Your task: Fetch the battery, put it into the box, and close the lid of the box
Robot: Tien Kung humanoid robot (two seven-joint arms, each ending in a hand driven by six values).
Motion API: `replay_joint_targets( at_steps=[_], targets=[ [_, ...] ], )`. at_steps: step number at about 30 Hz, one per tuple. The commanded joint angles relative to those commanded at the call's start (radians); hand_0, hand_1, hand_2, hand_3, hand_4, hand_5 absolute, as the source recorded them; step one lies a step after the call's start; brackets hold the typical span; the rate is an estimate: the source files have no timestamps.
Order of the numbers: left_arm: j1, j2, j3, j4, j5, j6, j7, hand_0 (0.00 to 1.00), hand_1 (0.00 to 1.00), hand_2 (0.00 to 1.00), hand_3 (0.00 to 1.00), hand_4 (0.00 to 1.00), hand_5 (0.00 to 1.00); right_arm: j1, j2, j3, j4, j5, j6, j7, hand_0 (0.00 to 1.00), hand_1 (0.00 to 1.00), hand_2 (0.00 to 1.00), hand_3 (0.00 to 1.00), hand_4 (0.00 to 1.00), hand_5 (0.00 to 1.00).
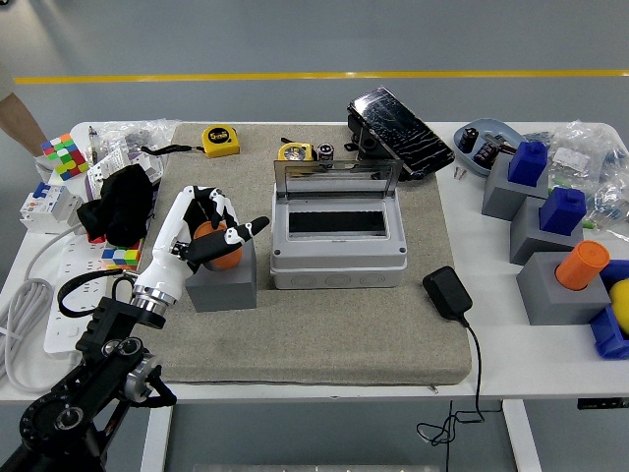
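Note:
An orange battery (217, 246) stands in a grey block holder (222, 283) on the mat, left of the grey box (337, 239). The box is open, its lid (336, 175) standing upright at the back. My left hand (210, 232) is closed around the orange battery, fingers wrapped over its top and sides, thumb pointing toward the box. The battery looks slightly raised in its holder. My right hand is not in view.
Two tape measures (220, 140), a black tilted device (398, 131) and a black adapter with cable (447, 293) lie on the mat. At right stand grey blocks with blue and orange cylinders (580, 265). At left are a black cloth (124, 203), puzzle cubes and a power strip. A person's arm (20, 123) shows at far left.

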Motion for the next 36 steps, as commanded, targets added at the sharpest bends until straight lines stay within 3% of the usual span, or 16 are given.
replay_joint_targets(
  at_steps=[6,9,12,17,24,27,30,36],
  targets=[
    [-0.031,0.021,0.016,-0.099,0.11,0.009,0.084,0.036,0.002,0.039,0.043,0.998,0.16,-0.001,0.0,-0.001,0.0,-0.003,0.001,-0.001,0.644,0.647,0.658,0.574,0.971,0.579],
    [-0.064,0.035,0.044,-0.142,0.166,0.015,0.139,0.033,0.002,0.036,0.038,0.998,0.178,0.0,0.0,-0.003,0.0,-0.001,0.0,0.0,0.642,0.647,0.657,0.574,0.971,0.579],
    [-0.127,0.051,0.104,-0.163,0.221,0.02,0.211,0.033,0.002,0.036,0.038,0.998,0.178,0.002,-0.001,-0.004,0.0,-0.002,0.001,-0.001,0.642,0.647,0.657,0.574,0.971,0.579],
    [-0.24,0.046,0.215,-0.119,0.295,0.041,0.29,0.032,0.002,0.036,0.037,0.998,0.214,0.004,-0.002,-0.011,0.0,0.0,0.001,-0.002,0.638,0.647,0.657,0.574,0.971,0.58],
    [-0.355,0.005,0.333,-0.037,0.427,0.035,0.433,0.032,0.002,0.035,0.038,0.998,0.252,0.004,-0.002,-0.018,0.0,0.002,0.002,-0.003,0.641,0.647,0.657,0.575,0.971,0.578],
    [-0.387,-0.013,0.36,-0.012,0.466,0.037,0.471,0.032,0.002,0.036,0.048,0.998,0.281,0.002,-0.003,-0.017,0.0,-0.001,0.002,-0.004,0.64,0.646,0.658,0.575,0.971,0.579],
    [-0.409,-0.032,0.371,0.007,0.514,0.04,0.494,0.032,0.002,0.036,0.048,0.998,0.281,0.003,-0.003,-0.018,0.0,-0.001,0.002,-0.004,0.64,0.646,0.658,0.575,0.971,0.579],
    [-0.435,-0.033,0.38,0.042,0.589,0.043,0.492,0.032,0.002,0.041,0.049,0.998,0.311,0.003,-0.002,-0.027,0.0,0.009,0.002,-0.002,0.64,0.648,0.658,0.575,0.971,0.579]
  ],
)
